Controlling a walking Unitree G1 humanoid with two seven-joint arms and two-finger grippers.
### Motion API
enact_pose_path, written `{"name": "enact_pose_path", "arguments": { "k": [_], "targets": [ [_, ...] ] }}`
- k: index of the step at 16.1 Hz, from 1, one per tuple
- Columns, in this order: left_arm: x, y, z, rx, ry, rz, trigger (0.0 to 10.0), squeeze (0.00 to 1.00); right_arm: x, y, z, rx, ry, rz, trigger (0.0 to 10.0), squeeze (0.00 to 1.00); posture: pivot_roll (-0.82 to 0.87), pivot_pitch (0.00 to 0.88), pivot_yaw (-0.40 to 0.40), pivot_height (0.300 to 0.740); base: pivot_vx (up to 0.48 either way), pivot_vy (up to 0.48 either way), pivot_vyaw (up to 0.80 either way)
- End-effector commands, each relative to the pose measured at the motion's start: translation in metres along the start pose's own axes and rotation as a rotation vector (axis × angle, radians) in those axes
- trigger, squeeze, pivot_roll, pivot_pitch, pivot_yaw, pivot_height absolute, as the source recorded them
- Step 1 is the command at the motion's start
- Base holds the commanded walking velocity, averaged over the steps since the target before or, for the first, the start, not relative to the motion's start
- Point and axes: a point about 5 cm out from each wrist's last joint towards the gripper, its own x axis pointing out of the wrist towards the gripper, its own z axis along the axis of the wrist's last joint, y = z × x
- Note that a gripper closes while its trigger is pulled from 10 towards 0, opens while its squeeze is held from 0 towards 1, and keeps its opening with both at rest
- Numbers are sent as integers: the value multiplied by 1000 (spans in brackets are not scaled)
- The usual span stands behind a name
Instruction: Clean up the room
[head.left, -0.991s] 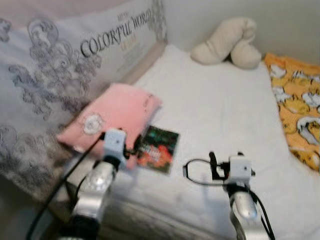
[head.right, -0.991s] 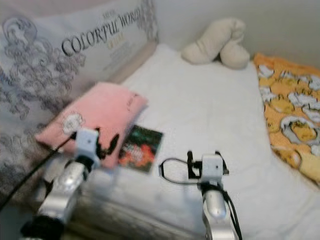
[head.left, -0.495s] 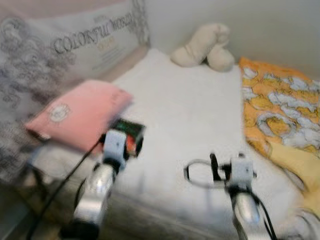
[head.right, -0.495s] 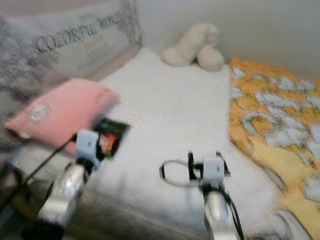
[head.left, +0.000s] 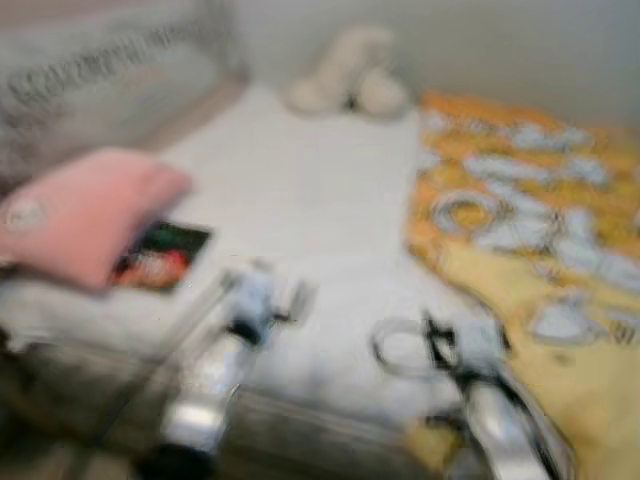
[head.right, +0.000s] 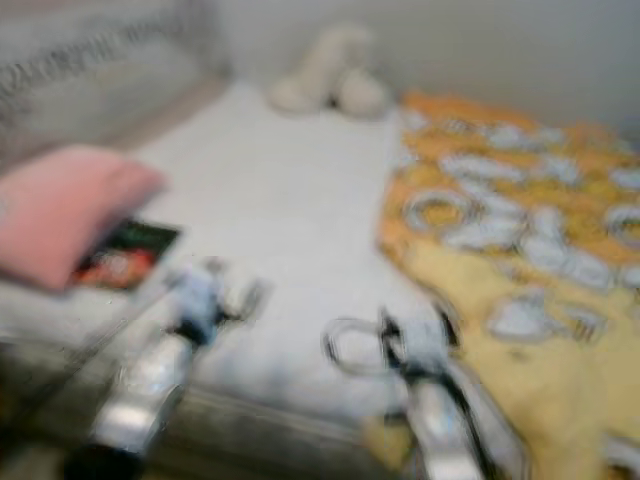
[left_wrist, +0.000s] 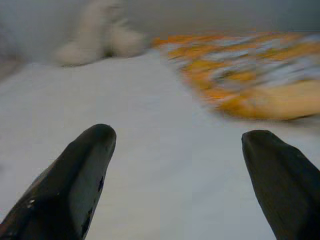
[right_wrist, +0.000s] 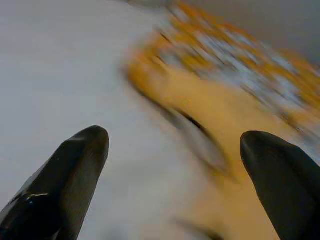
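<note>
Swinging right since a second ago, the head camera has slid the pink pillow (head.left: 75, 210) and the book (head.left: 160, 256) to the left of the blurred frame, and the orange blanket (head.left: 520, 230) now covers the bed's (head.left: 290, 200) right side. Both arms hang over the near edge, left gripper (left_wrist: 175, 170) and right gripper (right_wrist: 172, 170) with fingers spread wide and empty. I'd guess the blanket is light, soft and floppy, best pinched at its rumpled near edge.

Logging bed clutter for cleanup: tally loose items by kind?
Pillow: 1
Book: 1
Plush toy: 1
Orange blanket: 1
Total: 4
</note>
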Motion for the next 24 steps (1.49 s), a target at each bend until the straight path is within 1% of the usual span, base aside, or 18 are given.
{"name": "enact_pose_path", "arguments": {
  "k": [1, 2, 5, 6, 10, 12, 13, 15, 16, 17, 18, 19, 20, 21, 22, 23, 24],
  "targets": [
    [1, 13, 5, 24, 0, 27, 10000, 0, 1, 3, 3, 15, -6, 5, 10000, 0, 149, 0, -22, 740, 0, 0, -738],
    [0, 13, 4, 19, 5, 23, 10000, 0, 0, 4, 3, 21, -5, 18, 10000, 0, 152, 0, -20, 740, 0, 0, -738],
    [-2, 16, -1, 23, 23, 12, 10000, 0, 4, 4, 4, 23, -5, -2, 10000, 0, 148, 0, -18, 740, 0, 0, -744],
    [-2, 17, -1, 45, 23, 7, 10000, 0, 4, 4, 5, 25, -10, -2, 10000, 0, 150, 0, -22, 740, 0, 0, -744],
    [-7, 20, -11, 53, 66, 15, 10000, 0, -6, 8, -4, 32, 14, 24, 10000, 0, 141, 0, -35, 740, 0, 0, -748],
    [-8, 25, -19, 83, 120, 38, 10000, 0, -10, 10, -8, 26, 23, 45, 10000, 0, 138, 0, -39, 740, 0, 0, -747],
    [-9, 31, -23, 95, 146, 65, 10000, 0, -12, 12, -9, 34, 24, 64, 10000, 0, 134, 0, -40, 740, 0, 0, -750],
    [-17, 39, -36, 101, 198, 88, 10000, 0, -16, 10, -10, 47, 15, 64, 10000, 0, 122, 0, -44, 740, 0, 0, -341],
    [-20, 39, -40, 102, 216, 82, 10000, 0, -18, 10, -10, 48, 16, 66, 10000, 0, 119, 0, -44, 740, 0, 0, 0],
    [-25, 35, -52, 88, 278, 61, 10000, 0, -20, 10, -12, 45, 19, 75, 10000, 0, 113, 0, -48, 740, 0, 0, 0],
    [-32, 34, -65, 82, 340, 75, 10000, 0, -24, 10, -13, 42, 20, 84, 10000, 0, 100, 23, -57, 740, 0, 0, 0],
    [-33, 40, -74, 92, 381, 185, 10000, 0, -30, 8, -15, 29, 27, 103, 10000, 0, 79, 47, -74, 740, 0, 0, 0],
    [-30, 39, -73, 86, 381, 194, 10000, 0, -32, 7, -15, 25, 25, 114, 10000, 0, 64, 60, -90, 740, 0, 0, 0],
    [-17, 30, -67, 86, 359, 179, 10000, 0, -40, 7, -16, -12, 12, 163, 10000, 0, 39, 71, -97, 740, 0, 0, 0],
    [-11, 26, -63, 80, 341, 172, 10000, 0, -45, 6, -16, -31, 6, 184, 10000, 0, 21, 76, -103, 740, 0, 0, 0],
    [3, 23, -52, 59, 317, 176, 10000, 0, -52, 5, -15, -35, 1, 196, 10000, 0, -13, 95, -112, 740, 0, 0, 0],
    [5, 22, -51, 60, 314, 177, 10000, 0, -54, 4, -15, -34, 1, 197, 10000, 0, -18, 99, -114, 740, 0, 0, 0]
  ]
}}
